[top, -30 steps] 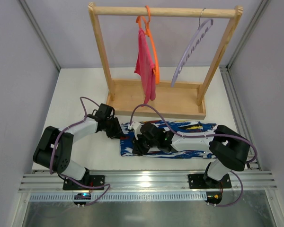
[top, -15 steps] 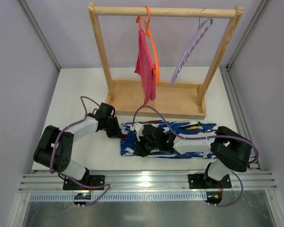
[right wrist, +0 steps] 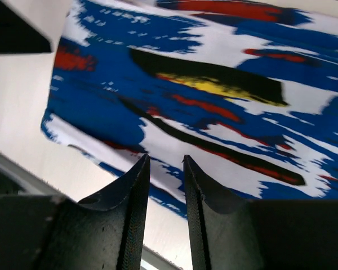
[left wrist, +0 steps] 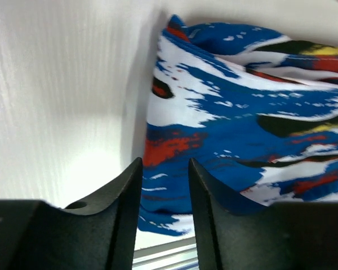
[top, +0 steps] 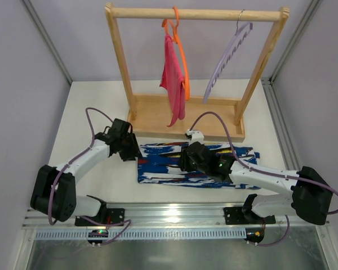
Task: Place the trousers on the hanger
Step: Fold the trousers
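The white table (top: 90,107) carries a wooden rack (top: 119,67) at its far side. On the table in front of the rack's base, the trousers (top: 163,164) lie spread flat, running left to right between the two arms. A pink cloth (top: 173,79) hangs from an orange hanger (top: 183,59) near the middle of the rack's top rail. The hanger (top: 228,61), pale lilac, hangs tilted by its silver hook near the rail's right end, bare and well apart from the trousers. The left gripper (left wrist: 164,169) sits at the trousers' far left corner, its jaws a narrow gap apart with nothing clamped between them. The right gripper (right wrist: 166,166) hovers over the middle of the trousers, its jaws likewise slightly parted and holding nothing.
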Controlling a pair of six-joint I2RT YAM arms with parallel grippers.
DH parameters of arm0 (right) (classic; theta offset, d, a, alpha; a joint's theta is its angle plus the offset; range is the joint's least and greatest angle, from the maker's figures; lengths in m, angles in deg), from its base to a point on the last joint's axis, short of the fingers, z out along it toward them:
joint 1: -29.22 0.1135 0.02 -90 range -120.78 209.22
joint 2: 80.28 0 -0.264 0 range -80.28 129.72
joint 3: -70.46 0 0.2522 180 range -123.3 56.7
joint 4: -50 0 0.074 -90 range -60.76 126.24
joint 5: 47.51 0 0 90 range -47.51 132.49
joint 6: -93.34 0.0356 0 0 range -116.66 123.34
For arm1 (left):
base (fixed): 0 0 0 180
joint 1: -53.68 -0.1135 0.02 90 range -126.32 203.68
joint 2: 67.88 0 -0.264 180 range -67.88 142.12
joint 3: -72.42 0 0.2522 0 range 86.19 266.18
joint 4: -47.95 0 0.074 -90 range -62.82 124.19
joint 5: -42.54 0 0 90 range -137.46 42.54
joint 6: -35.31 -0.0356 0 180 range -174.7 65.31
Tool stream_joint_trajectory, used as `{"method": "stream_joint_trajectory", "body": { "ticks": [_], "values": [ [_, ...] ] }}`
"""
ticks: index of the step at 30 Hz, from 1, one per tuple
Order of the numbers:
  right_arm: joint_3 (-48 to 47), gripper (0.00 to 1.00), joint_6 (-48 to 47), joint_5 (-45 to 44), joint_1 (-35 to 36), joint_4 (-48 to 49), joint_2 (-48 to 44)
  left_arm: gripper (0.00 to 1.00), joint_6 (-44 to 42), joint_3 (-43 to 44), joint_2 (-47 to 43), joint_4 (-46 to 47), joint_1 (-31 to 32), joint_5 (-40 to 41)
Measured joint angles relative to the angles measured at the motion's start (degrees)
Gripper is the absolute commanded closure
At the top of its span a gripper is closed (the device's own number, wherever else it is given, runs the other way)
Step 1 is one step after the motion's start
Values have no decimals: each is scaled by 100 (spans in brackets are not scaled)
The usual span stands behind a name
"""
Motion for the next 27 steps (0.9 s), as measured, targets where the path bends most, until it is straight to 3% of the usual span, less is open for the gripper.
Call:
{"method": "stream_joint_trajectory", "body": {
  "ticks": [4, 8, 16, 21, 23, 27],
  "values": [
    [542, 67, 706, -363, -229, -63, -280, 56, 15, 0, -509, 7, 22, -258],
    [1014, 68, 1169, -348, -227, -210, 0, 56, 243, -31, -916, 317, 181, -826],
    [953, 67, 1460, -553, -227, -800, -350, 57, 767, -531, -938, 1235, 737, -1569],
    [505, 44, 1399, -758, -645, -1491, -826, 58, 861, -964, -754, 1370, 1110, -1499],
    [455, 34, 1233, -667, -1300, -1620, -1187, 58, 863, -1215, -726, 1368, 1128, -1397],
    [376, 27, 804, -625, -2623, -2111, -1919, 57, 839, -1392, -632, 1342, 1128, -1261]
  ]
}}
